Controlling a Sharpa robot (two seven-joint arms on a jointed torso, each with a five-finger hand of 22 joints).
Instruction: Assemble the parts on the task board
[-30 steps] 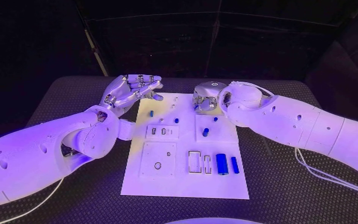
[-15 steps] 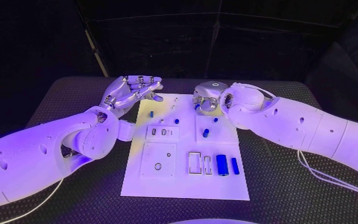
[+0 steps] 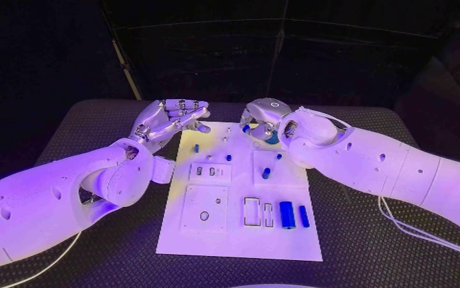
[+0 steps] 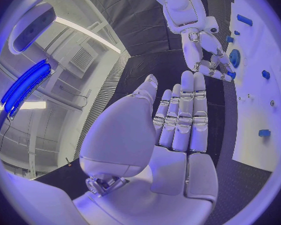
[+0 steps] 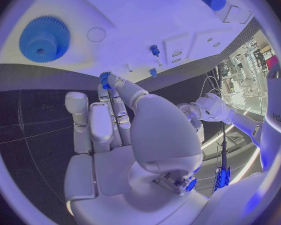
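The white task board (image 3: pixel 288 241) lies mid-table. My right hand (image 3: pixel 260 118) hovers over its far edge and pinches a small blue part (image 5: pixel 105 78) between thumb and fingertip. Just beneath that hand a blue gear (image 3: pixel 271 138) lies flat on the board (image 5: pixel 134 15). My left hand (image 3: pixel 171 116) floats palm up beside the board's far left corner, fingers straight and close together, holding nothing (image 4: pixel 178 120). A thick blue cylinder (image 3: pixel 286 214) and a thinner blue bar (image 3: pixel 304 215) lie at the near right. Small blue pegs (image 3: pixel 266 172) stand mid-board.
Rectangular slots (image 3: pixel 251 210) and a round hole (image 3: pixel 204 215) mark the board's near half. The black table mat (image 3: pixel 96 235) surrounds the board. A white cable (image 3: pixel 412 228) trails over the mat at the right.
My right hand has risen and shifted slightly left toward the far edge, uncovering the blue gear. The left hand has stayed put.
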